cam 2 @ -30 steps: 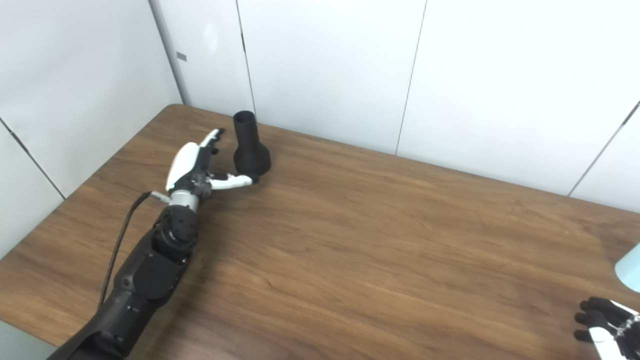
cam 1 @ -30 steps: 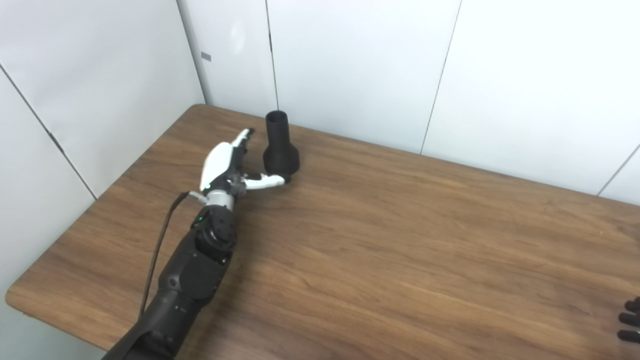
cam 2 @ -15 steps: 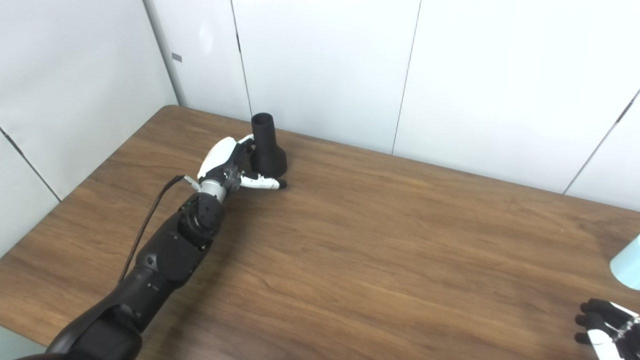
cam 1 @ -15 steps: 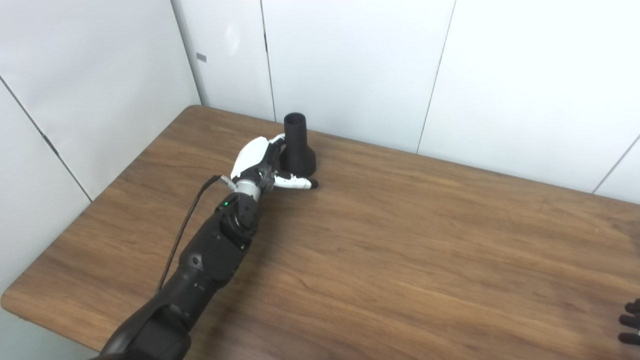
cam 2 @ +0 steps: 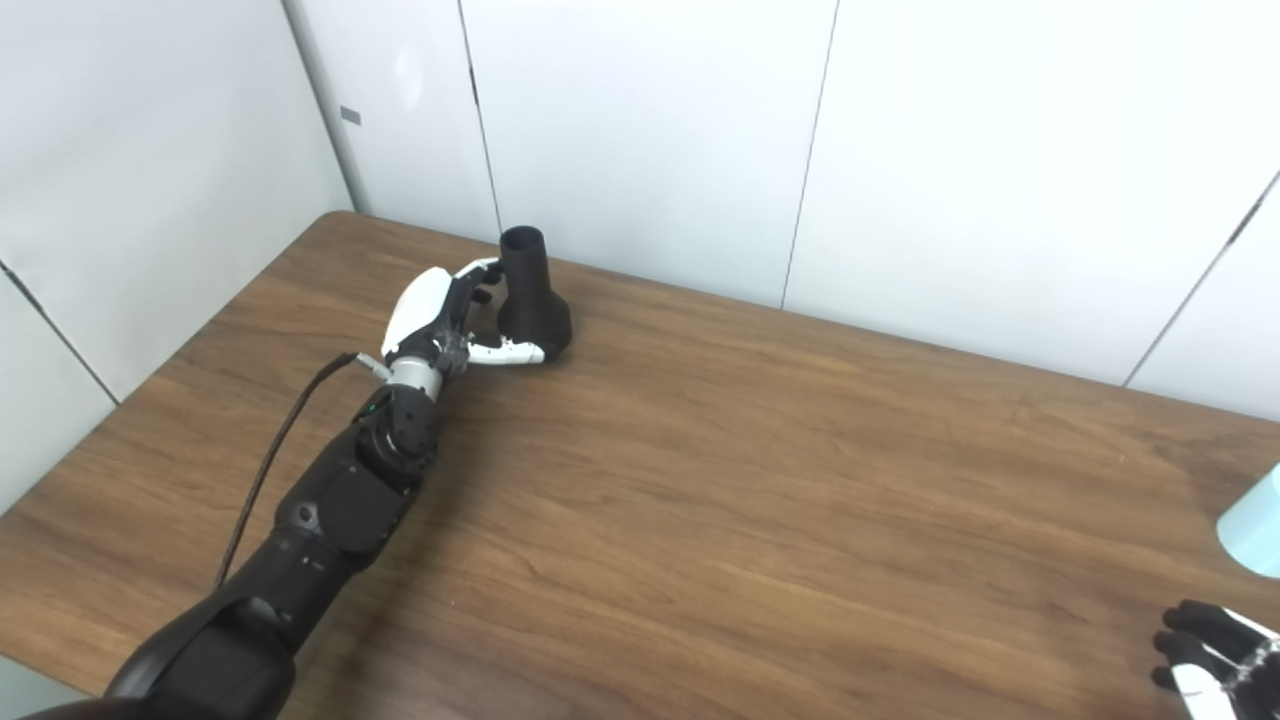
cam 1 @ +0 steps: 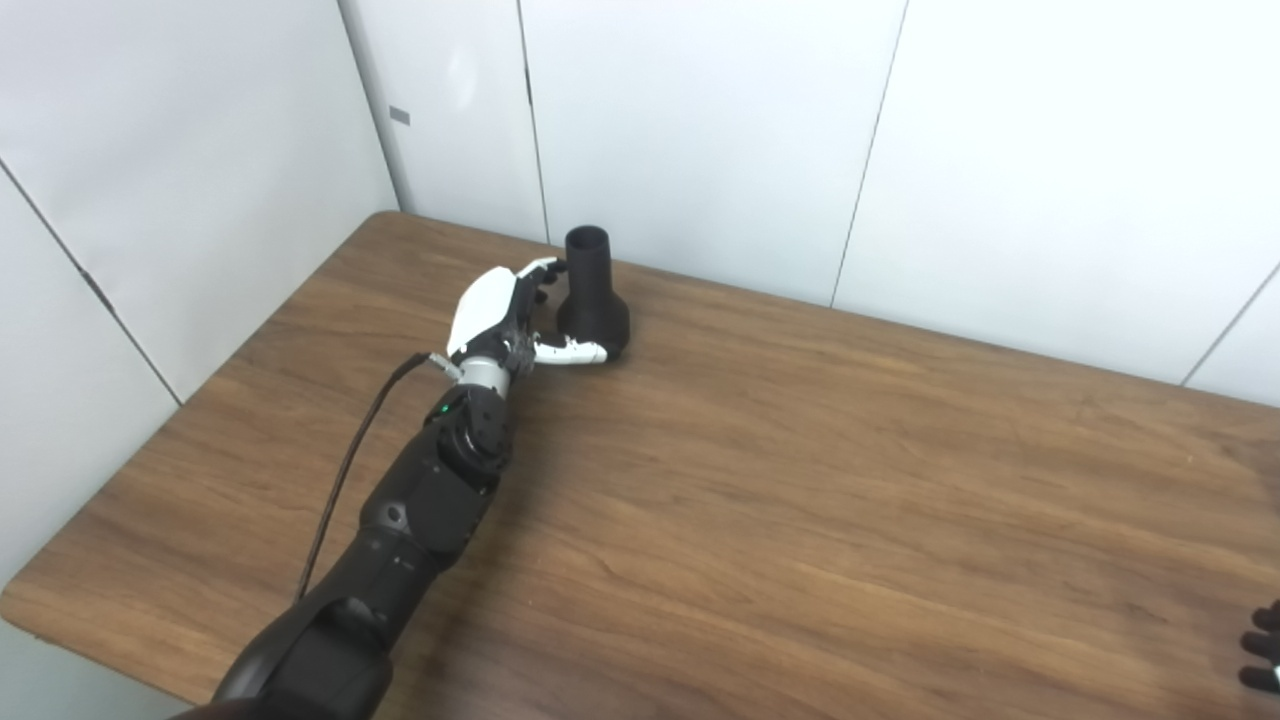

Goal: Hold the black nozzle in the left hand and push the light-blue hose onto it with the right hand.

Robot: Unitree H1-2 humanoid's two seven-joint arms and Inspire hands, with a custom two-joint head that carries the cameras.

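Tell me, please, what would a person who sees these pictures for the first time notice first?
First the black nozzle, standing upright near the far left corner of the wooden table, narrow end up. The left robot hand, white and black, is right beside it, fingers apart around its flared base, with no firm hold visible. At the right edge, only a bit of the light-blue hose shows, with the right robot hand just below it, holding nothing.
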